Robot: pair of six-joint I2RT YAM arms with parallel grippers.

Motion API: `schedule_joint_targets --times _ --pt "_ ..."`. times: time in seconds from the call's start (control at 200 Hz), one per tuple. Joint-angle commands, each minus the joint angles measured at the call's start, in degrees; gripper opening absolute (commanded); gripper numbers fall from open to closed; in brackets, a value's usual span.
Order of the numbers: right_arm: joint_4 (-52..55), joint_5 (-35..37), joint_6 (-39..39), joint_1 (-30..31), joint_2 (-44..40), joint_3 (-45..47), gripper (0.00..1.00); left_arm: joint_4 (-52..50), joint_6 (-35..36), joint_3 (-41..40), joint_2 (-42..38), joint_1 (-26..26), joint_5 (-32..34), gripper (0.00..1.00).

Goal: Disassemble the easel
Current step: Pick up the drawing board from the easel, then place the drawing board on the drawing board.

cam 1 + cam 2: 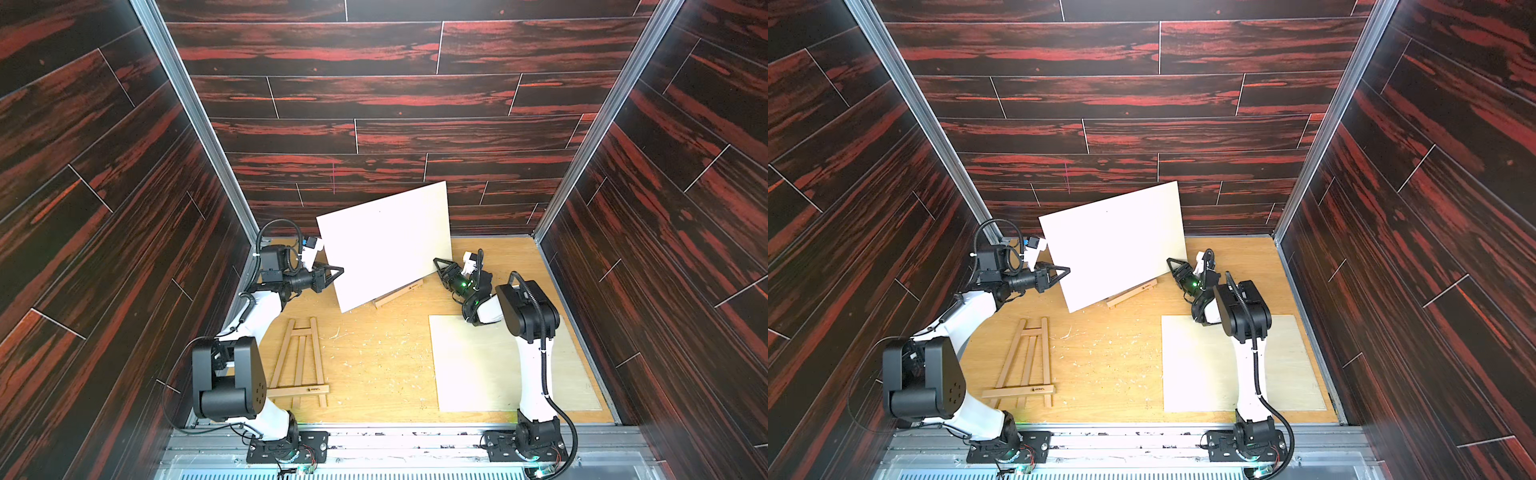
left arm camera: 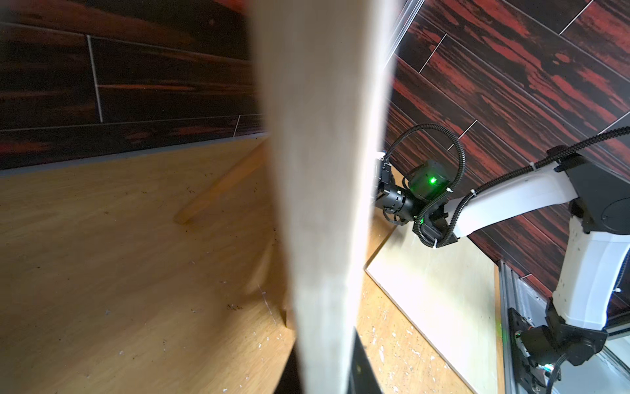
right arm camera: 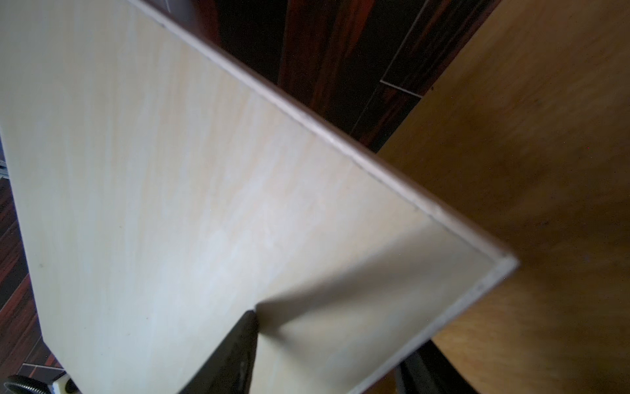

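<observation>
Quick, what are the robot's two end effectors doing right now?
Left end effector: closed, holding the pale board by its edge.
Right end effector: open, straddling the board's opposite edge.

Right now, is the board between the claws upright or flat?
Upright, slanted: board stands on edge by easel ledge, left claw clamping it.

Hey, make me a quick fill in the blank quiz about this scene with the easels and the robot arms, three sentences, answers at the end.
1. The standing easel carries an upright pale ___.
2. The left end effector is shut on that panel's ___.
3. A second easel lies ___ on the table.

Missing words: board, edge, flat.
</observation>
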State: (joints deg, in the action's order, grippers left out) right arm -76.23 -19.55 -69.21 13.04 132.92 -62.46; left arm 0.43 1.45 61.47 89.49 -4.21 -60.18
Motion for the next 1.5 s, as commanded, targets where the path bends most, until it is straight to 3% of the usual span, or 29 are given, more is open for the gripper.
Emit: schedule_joint_targets --times 0.0,0.391,1.032,1.262,1.498 --pt "-17.2 -2.0 2.2 1.0 -7.2 -1.7 0.62 -7.1 3.3 -0.7 -1.8 1.7 5.2 0.0" --pt "-17.3 -0.8 4.5 0.6 -22.1 13.5 0.62 -6.5 -2.1 -7.8 -10.3 2.8 2.2 0.0" --pt "-17.2 5.5 6.6 0.4 -50.0 48.9 0.63 -8.3 -9.8 -20.5 -24.5 13.3 5.6 0.0" --pt "-17.2 6.0 5.9 1.4 -54.6 56.3 0.63 -9.9 -12.8 -24.4 -29.1 16.3 7.0 0.0" --pt "-17.2 7.0 5.4 4.9 -53.4 59.9 0.63 -10.3 -16.0 -26.6 -31.7 19.5 10.0 0.0"
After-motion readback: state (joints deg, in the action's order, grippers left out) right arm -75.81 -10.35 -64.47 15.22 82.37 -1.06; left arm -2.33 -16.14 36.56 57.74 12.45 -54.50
